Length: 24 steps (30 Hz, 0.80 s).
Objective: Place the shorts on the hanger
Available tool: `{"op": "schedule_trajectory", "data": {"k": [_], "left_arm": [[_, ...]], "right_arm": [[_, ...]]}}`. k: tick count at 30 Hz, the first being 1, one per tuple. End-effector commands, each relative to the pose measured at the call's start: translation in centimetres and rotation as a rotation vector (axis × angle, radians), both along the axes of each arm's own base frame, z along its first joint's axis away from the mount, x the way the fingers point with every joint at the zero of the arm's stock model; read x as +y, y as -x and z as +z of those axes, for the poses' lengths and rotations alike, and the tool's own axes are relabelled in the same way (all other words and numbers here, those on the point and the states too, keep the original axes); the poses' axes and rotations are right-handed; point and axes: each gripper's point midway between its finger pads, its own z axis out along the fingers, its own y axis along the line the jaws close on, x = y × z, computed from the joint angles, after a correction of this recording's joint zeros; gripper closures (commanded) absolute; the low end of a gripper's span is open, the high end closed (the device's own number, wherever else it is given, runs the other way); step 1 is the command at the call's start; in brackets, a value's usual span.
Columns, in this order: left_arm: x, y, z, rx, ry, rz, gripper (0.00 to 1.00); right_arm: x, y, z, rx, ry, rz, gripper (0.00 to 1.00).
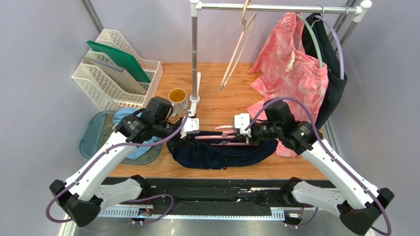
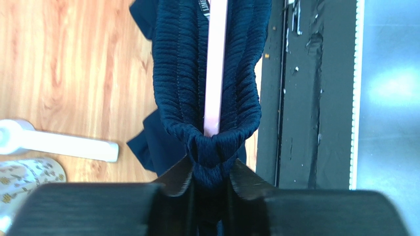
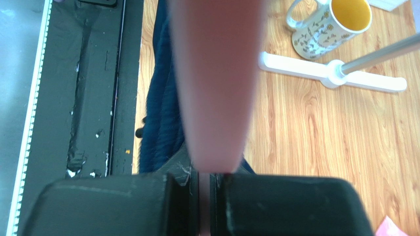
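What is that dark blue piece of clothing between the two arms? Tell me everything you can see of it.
The shorts are dark navy, of soft cloth with a ribbed, stretchy-looking waistband. They sag in a curve between the two arms, over the near part of the table. The waistband is pulled around one end of the pink hanger, and the left gripper pinches the band there. The right gripper clamps the hanger, with the shorts beside it.
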Motion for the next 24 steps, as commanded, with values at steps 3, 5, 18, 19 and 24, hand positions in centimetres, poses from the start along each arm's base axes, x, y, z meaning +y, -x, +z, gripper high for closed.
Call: {"op": "schedule_trajectory", "data": {"k": [3,5,18,19,24], "left_arm": [[1.9,0.5,0.7,0.006,0.011,0.028,0.6],[2.1,0.4,0.8,-0.009,0.01,0.031,0.55],[0.9,-1.5,7.8,-0.101,0.148,0.118,0.19],[0.8,-1.6,8.0,-0.1,0.154,0.123,0.19],[0.2,-2.1,8.7,-0.089,0.185,0.136,0.16]], "right_arm": [[-2.8,0.9,2.1,-0.059,0.019,-0.059,1.0],[-3.3,1.5,2.4,-0.048,0.025,-0.062,1.0],[-9.6,0.7,3.9,0.206,0.12,-0.569,1.0],[-10.1,0.5,4.0,0.218,0.119,-0.606,1.0],[-11.9,0.2,4.3,0.289,0.103,-0.766,1.0]]}}
